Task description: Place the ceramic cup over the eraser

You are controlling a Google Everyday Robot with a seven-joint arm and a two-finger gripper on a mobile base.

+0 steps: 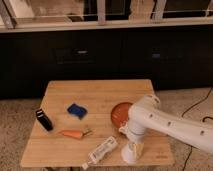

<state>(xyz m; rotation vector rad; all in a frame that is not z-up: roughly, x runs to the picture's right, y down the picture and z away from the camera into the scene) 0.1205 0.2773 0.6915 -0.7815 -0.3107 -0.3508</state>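
Wooden table (100, 92) stands on speckled floor before a dark counter front, with glazed panels above.

Nearest the camera, at the table's front edge: a clear plastic bottle (100, 151) lies on its side, cap end toward the front-left. Just right of it, the gripper (131, 151) points down at the table near the front-right corner, around a pale, cup-like thing whose identity I cannot tell. Fingers are hidden by the wrist; whether they are spread or closed cannot be told.

White arm (165, 122) runs from the right edge of view, elbows over the table's right side, and drops to the gripper.

One row back: a carrot (73, 133) lies flat, left of centre. A black oblong, possibly the eraser (44, 119), stands tilted near the left edge, well apart from the gripper.

Mid-table: a blue sponge (77, 110) lies left of centre. An orange-red bowl (120, 114) sits right of centre, partly covered by the arm.
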